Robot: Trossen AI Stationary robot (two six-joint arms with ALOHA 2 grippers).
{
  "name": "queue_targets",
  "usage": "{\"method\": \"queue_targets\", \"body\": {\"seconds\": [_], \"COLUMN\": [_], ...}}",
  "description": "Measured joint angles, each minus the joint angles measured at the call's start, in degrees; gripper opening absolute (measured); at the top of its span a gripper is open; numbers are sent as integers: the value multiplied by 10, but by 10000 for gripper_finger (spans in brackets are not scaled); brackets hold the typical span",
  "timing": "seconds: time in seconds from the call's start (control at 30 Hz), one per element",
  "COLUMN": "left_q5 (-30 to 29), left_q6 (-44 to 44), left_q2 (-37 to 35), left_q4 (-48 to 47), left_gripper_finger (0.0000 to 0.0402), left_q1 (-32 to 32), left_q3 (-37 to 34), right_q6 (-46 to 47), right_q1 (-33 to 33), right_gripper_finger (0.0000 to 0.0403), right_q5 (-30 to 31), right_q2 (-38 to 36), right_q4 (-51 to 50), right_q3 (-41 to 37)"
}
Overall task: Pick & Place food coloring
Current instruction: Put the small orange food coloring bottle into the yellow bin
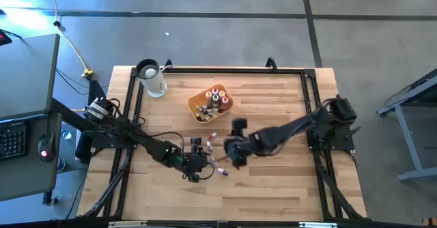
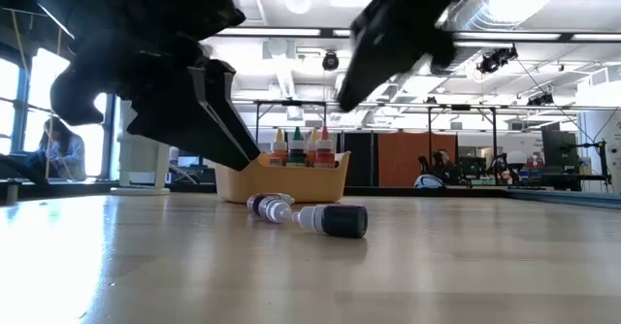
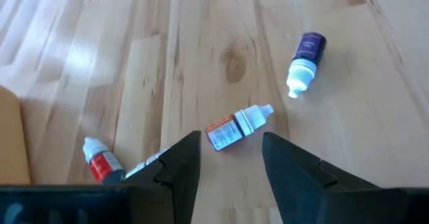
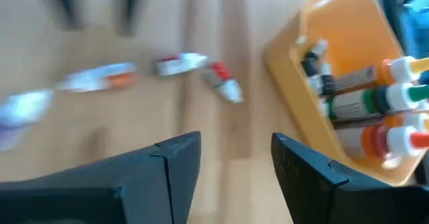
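Smooth plank tabletop (image 1: 273,180), small cylindrical food coloring bottles (image 3: 238,127) lying mid-frame, glossy orange tray (image 1: 227,106) above, left pincer (image 3: 230,158) and right pincer (image 4: 234,158) both released, empty.

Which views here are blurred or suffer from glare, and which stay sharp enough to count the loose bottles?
Right wrist view: motion-smeared, the loose bottles streak across the wood. Left wrist view: sharp, with window glare on the table; the purple bottle reads clearly. Low view: both arms are dark silhouettes against bright ceiling lights. High view: evenly lit, but the bottles are small.
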Motion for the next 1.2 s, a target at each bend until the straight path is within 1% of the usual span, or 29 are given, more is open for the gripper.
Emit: {"method": "queue_targets", "body": {"seconds": [0.13,0.3,0.4,0.53,0.7,0.8,0.97,1.1,1.2], "left_q5": [4,22,72,170,257,297,312,321,311], "left_q6": [25,78,86,85,86,113,176,177,175], "left_q2": [0,0,0,0,0,0,18,52,72], "left_q4": [0,15,35,45,43,42,41,57,81], "left_gripper_finger": [157,157,157,156,156,156,156,156,156], "left_q1": [0,7,32,79,130,147,150,150,150], "left_q3": [0,0,0,0,0,0,-1,0,0], "right_q6": [56,118,144,167,167,180,225,242,243], "right_q1": [44,85,101,115,122,123,122,123,123], "right_gripper_finger": [177,177,177,177,177,177,177,177,177], "right_q5": [-3,-1,-2,-1,-3,-4,-3,-4,-4], "right_q2": [-40,-80,-96,-113,-118,-118,-118,-118,-118], "right_q4": [-58,-118,-145,-173,-204,-218,-235,-239,-240], "right_q3": [0,0,0,0,0,0,0,-1,-1]}}
